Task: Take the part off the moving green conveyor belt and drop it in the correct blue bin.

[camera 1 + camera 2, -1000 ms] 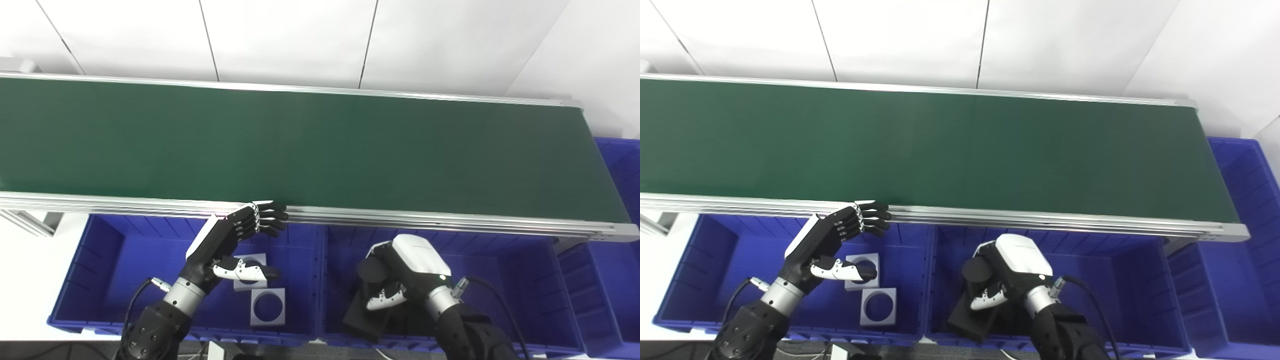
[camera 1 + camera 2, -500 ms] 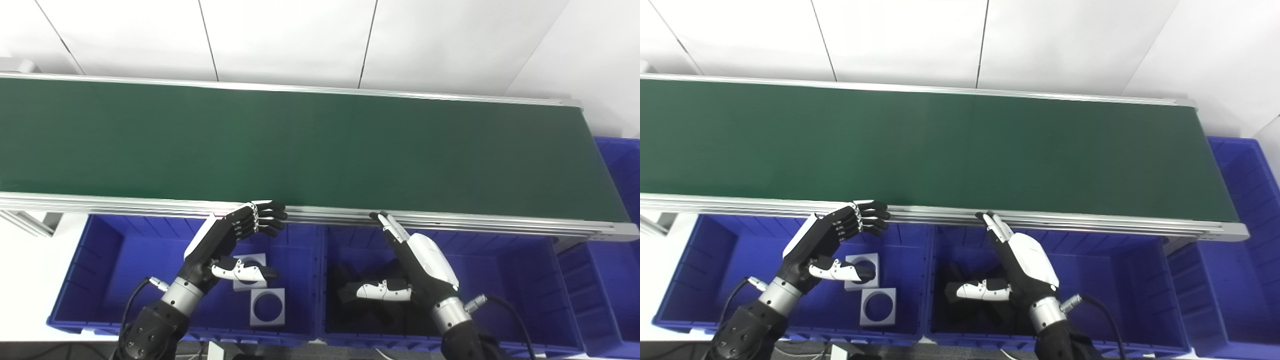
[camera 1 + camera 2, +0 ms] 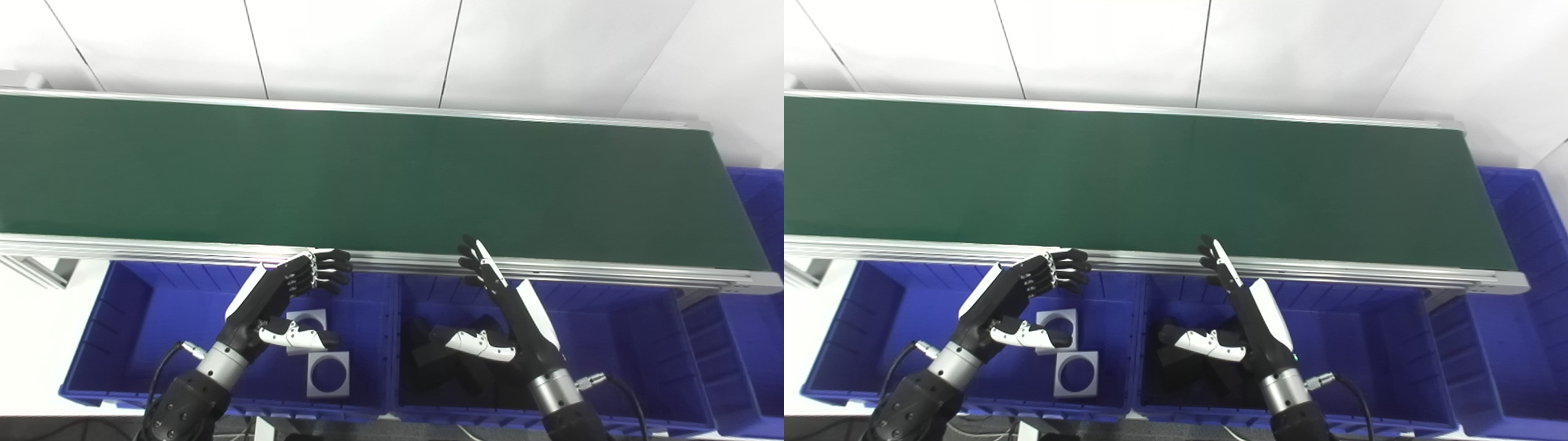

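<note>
The green conveyor belt (image 3: 380, 177) carries no part in view. My right hand (image 3: 511, 312) is open above the middle blue bin (image 3: 618, 367), fingers stretched up to the belt's near rail, thumb out to the left. Black parts (image 3: 441, 361) lie on that bin's floor beneath it. My left hand (image 3: 278, 300) is open over the left blue bin (image 3: 141, 331), fingertips at the rail, holding nothing. Two white square parts with round holes (image 3: 329, 374) rest in the left bin; the hand partly covers one.
The belt's aluminium near rail (image 3: 184, 248) runs just above both bins. A third blue bin (image 3: 756, 318) stands at the right past the belt's end. A white wall lies behind the belt.
My right hand let go of the black part into the middle bin, opened, and rose with fingers extended to the belt's rail. The left hand has barely moved.
</note>
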